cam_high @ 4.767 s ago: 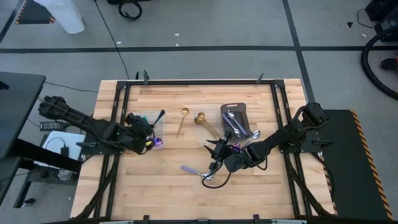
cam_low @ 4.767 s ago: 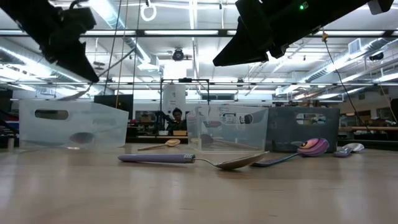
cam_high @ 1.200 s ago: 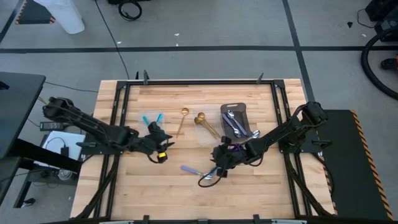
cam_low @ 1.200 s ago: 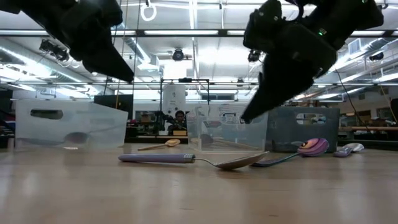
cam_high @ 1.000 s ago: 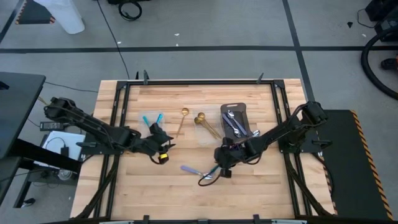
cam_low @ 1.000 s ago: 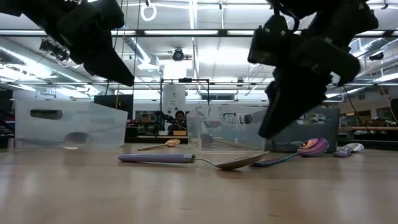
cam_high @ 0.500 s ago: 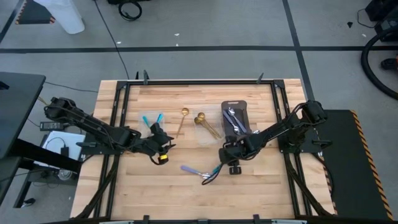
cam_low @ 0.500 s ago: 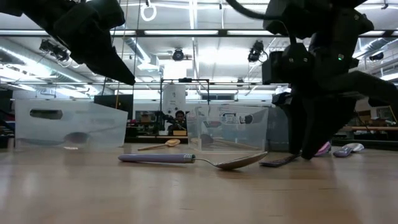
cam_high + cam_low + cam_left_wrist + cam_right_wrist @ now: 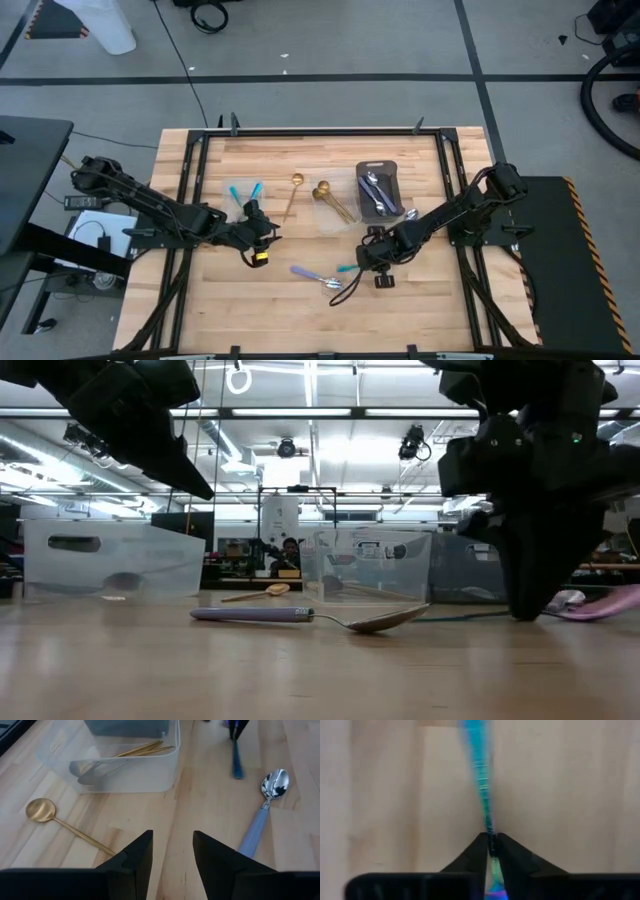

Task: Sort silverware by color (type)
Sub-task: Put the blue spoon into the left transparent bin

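In the high view, the left gripper (image 9: 262, 236) is seen left of centre, its fingers (image 9: 135, 857) parted and empty. Two teal-handled pieces (image 9: 245, 191) lie just above it; a clear container holds them. A clear container (image 9: 127, 767) at centre holds gold utensils (image 9: 142, 749). The right gripper (image 9: 365, 262) is clamped on a teal handle (image 9: 481, 770). The grey tray (image 9: 376, 190) at upper right holds silver pieces (image 9: 374, 195). No writing is legible.

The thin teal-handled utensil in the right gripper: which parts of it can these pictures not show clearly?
- Thin teal-handled utensil, right wrist view: its head is hidden behind the right gripper, and the far handle is blurred.
- High view: only a teal tip shows; the right gripper covers the rest.
- Low view: its pale purple end is cut off by the edge.
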Robot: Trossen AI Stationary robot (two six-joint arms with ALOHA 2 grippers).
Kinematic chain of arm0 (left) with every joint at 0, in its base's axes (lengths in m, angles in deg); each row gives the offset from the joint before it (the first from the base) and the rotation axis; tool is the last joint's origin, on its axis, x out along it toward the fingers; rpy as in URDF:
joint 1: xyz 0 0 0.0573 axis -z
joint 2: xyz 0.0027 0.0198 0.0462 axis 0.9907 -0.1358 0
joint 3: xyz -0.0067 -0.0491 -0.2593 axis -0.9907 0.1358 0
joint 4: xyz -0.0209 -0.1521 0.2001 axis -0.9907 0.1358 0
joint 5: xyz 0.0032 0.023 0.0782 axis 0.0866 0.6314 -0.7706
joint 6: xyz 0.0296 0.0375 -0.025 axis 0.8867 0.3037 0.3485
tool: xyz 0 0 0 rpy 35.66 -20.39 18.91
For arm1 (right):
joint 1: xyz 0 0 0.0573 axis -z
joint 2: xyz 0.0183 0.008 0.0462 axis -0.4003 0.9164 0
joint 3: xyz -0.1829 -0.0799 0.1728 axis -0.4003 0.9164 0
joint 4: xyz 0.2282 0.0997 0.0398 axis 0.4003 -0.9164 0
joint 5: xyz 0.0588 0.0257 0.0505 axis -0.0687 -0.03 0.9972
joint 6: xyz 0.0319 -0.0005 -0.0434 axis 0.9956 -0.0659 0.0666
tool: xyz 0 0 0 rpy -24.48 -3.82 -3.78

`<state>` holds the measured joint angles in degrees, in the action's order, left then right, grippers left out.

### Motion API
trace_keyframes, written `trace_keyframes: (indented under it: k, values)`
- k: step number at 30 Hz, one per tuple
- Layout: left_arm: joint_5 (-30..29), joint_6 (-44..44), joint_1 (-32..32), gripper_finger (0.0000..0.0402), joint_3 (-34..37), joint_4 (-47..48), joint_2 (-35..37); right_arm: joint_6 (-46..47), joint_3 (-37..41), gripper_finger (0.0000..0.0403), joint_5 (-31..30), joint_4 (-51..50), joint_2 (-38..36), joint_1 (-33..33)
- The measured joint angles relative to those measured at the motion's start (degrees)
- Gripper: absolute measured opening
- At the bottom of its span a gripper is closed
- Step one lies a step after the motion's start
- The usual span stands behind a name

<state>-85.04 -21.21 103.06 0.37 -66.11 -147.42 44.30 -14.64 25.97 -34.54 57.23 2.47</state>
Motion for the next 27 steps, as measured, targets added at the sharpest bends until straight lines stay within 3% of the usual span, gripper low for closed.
trace_keyframes:
  k: [4, 13, 23, 27]
  values:
    - [0.0, 0.0, 0.0, 0.0149, 0.0, 0.0, 0.0, 3.4, 0.0, 0.0013, 3.8, 0.4, 0.0, -0.4]
    - [0.0, -0.1, 0.0, 0.0149, 0.0, -1.3, 0.0, 10.4, -0.2, 0.0015, 4.5, -0.5, 0.0, -0.2]
    - [1.3, -1.6, 0.0, 0.0149, 0.0, -1.6, 0.0, 10.7, -4.3, 0.0014, -1.4, -4.9, -2.1, -0.1]
    - [2.0, -4.4, 0.0, 0.0149, 0.0, -1.7, 0.0, 12.6, -4.6, 0.0014, -7.2, -4.3, -5.3, 0.0]
